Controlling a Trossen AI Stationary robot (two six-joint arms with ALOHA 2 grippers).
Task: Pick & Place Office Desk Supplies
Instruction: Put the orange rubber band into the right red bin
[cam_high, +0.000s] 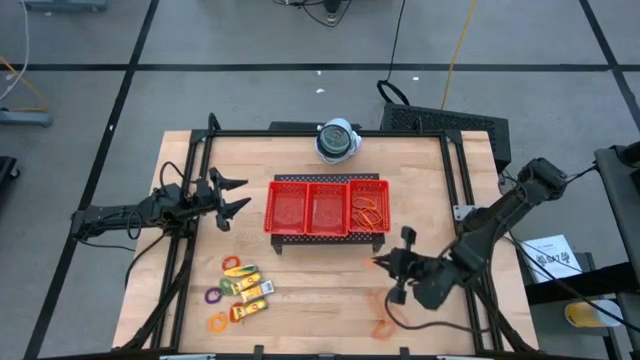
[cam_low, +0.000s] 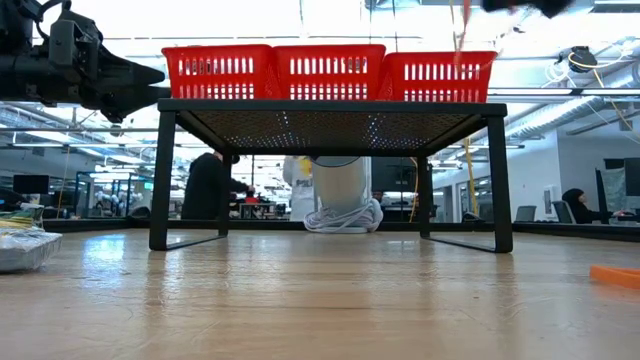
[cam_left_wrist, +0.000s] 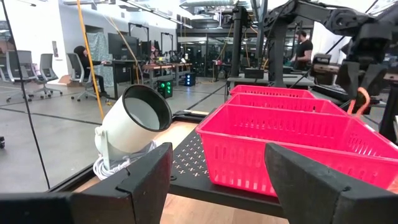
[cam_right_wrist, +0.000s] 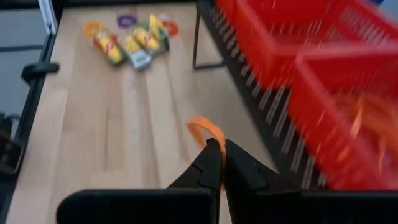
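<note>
Right wrist view is showing the right gripper (cam_right_wrist: 219, 149) pinched together on a thin orange rubber-band loop (cam_right_wrist: 206, 132), the band curling up out of the closed tips above the light wooden table (cam_right_wrist: 124, 124). From overhead that gripper (cam_high: 393, 272) is hanging near the front right of the table, just in front of the red three-compartment mesh tray (cam_high: 327, 208) on its black raised stand (cam_high: 330, 236). My read: it is carrying the band to the right compartment, where more orange bands (cam_high: 367, 212) are already lying. To do it well, lift clear of the tray's front wall, centre over that compartment, then release low so the springy loop is not bouncing out. Another orange band (cam_high: 381, 328) is lying on the table near the front edge, apparently still to collect.

Further left, small yellow rectangular labelled packets (cam_high: 248, 288) and little coloured rings (cam_high: 222, 295) are sitting in a cluster at front left, well apart from the tray. Left gripper (cam_high: 232, 196) is waiting at the tray's left end, fingers (cam_left_wrist: 311, 180) spread apart, nothing between them. Behind the tray a round white-grey device (cam_high: 337, 140) is standing at the far edge, out of the path. The stand's front rail and tray wall are the main obstacles.
</note>
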